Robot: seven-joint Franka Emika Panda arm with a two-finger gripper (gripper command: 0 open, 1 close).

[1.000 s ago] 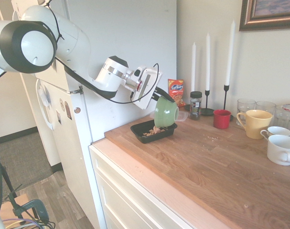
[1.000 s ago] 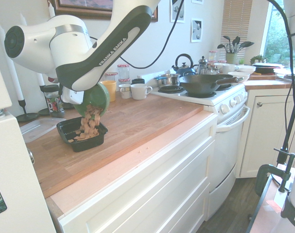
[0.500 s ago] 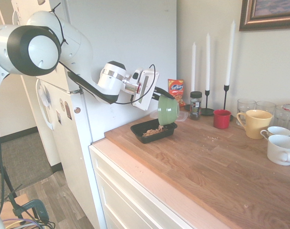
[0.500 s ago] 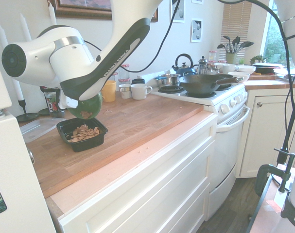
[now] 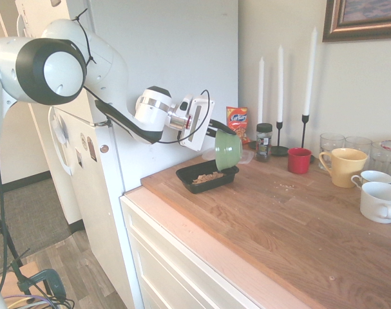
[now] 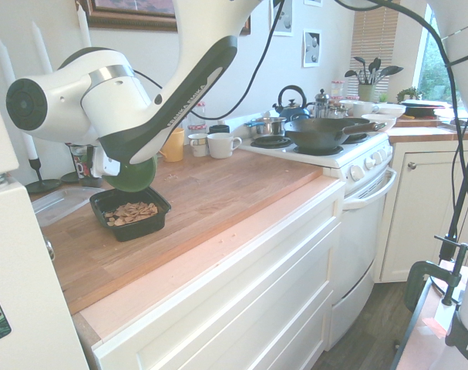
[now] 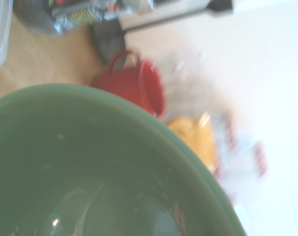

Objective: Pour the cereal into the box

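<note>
While the green bowl hangs tipped in the middle of the frame, this is what shows.

Counter: a long wooden counter point(image 5: 292, 212) on white cabinets, beside a white fridge point(image 5: 150, 77) at the left of the first outside view.
Back wall: three white candles point(image 5: 280, 64), a red cup point(image 5: 299, 160), a yellow mug point(image 5: 342, 166) and white cups point(image 5: 381, 201) at the right.
Box: the black box point(image 5: 207, 176) sits on the counter near the fridge.
Cereal: the cereal point(image 6: 132, 210) lies inside the box.
Second outside view only: a stove point(image 6: 326, 150) with a dark pan point(image 6: 322, 131) and a kettle point(image 6: 293, 104) at the upper right.
Wrist view only: the inside of the green bowl point(image 7: 90, 172) looks almost bare, just crumbs.
Arm: it comes in from the left in the first outside view, pointing a little downward.
Gripper: the gripper point(image 5: 214, 129) pinches the rim of the green bowl, tipped on its side right above the box.
</note>
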